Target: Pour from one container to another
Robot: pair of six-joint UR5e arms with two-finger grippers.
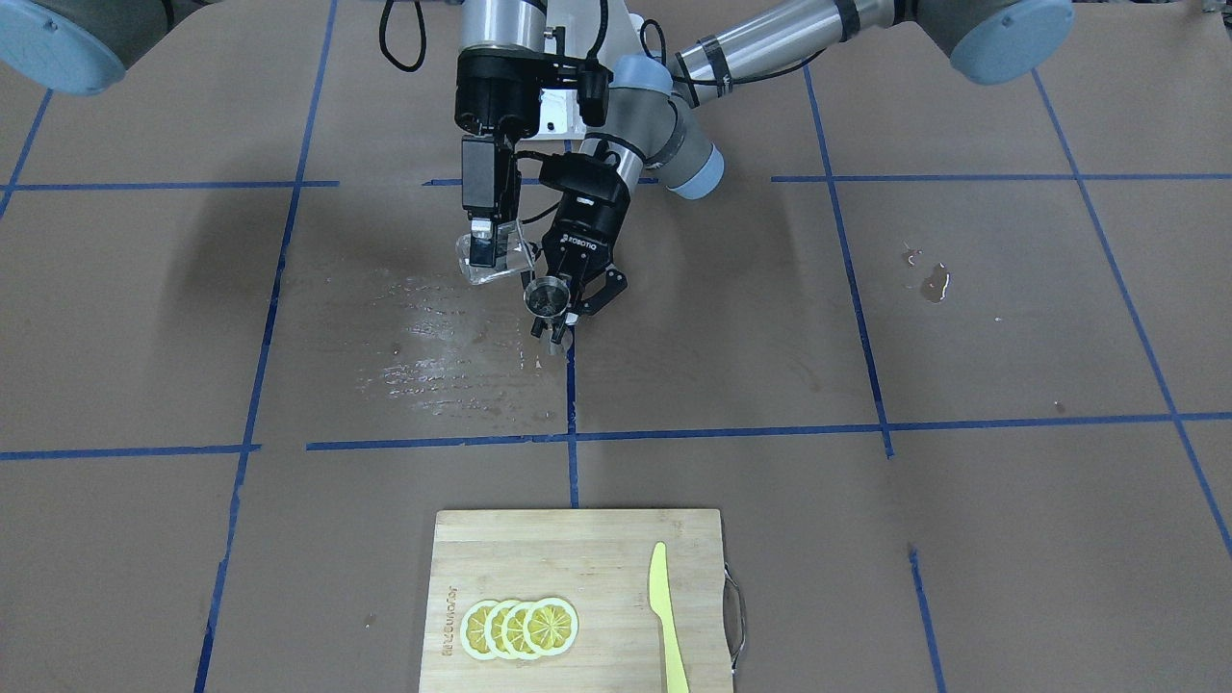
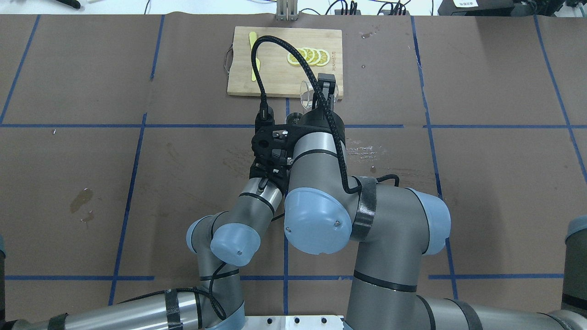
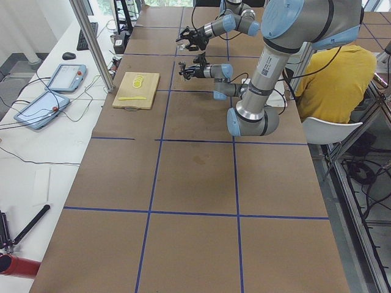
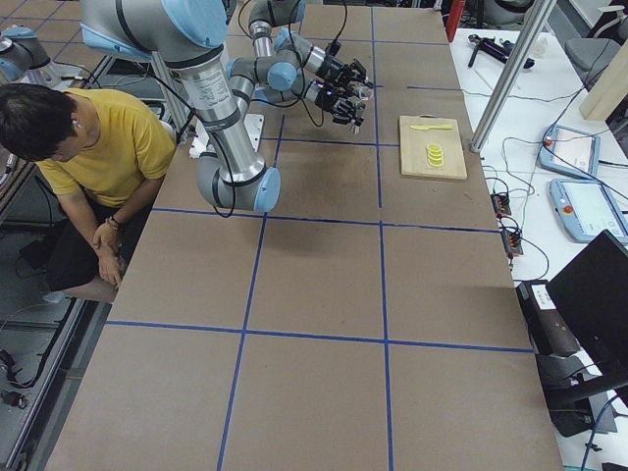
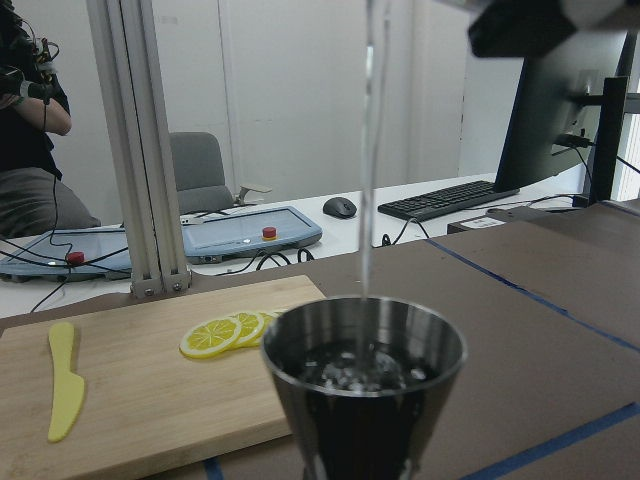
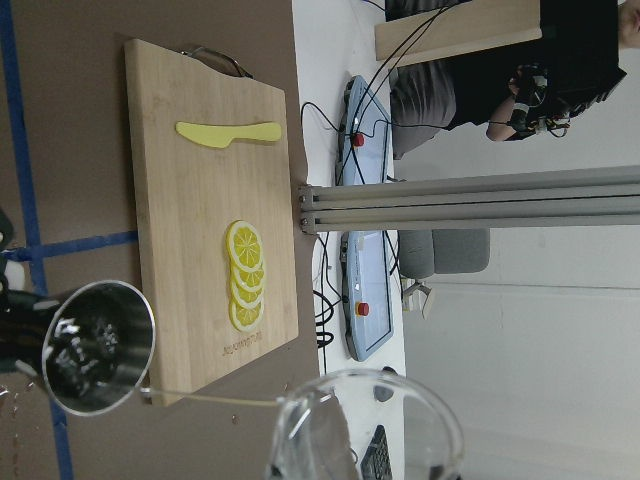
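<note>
My right gripper (image 1: 486, 246) is shut on the clear glass cup (image 1: 499, 260), held tilted above the table with its mouth toward the steel jigger (image 1: 550, 296). My left gripper (image 1: 564, 321) is shut on the jigger at its waist, holding it upright just below and beside the cup. In the left wrist view a thin stream of water (image 5: 368, 150) falls into the jigger (image 5: 362, 385), which holds liquid. The right wrist view shows the cup's rim (image 6: 365, 430) and the jigger's open mouth (image 6: 98, 347). Overhead, the cup (image 2: 308, 94) and the jigger (image 2: 296, 119) peek out past the arms.
A wooden cutting board (image 1: 577, 549) with lemon slices (image 1: 520, 628) and a yellow knife (image 1: 666, 616) lies beyond the grippers. A wet patch (image 1: 433, 337) spreads on the brown table under the cup. A small puddle (image 1: 934, 284) lies toward my left. A seated person (image 4: 98, 147) is behind the robot.
</note>
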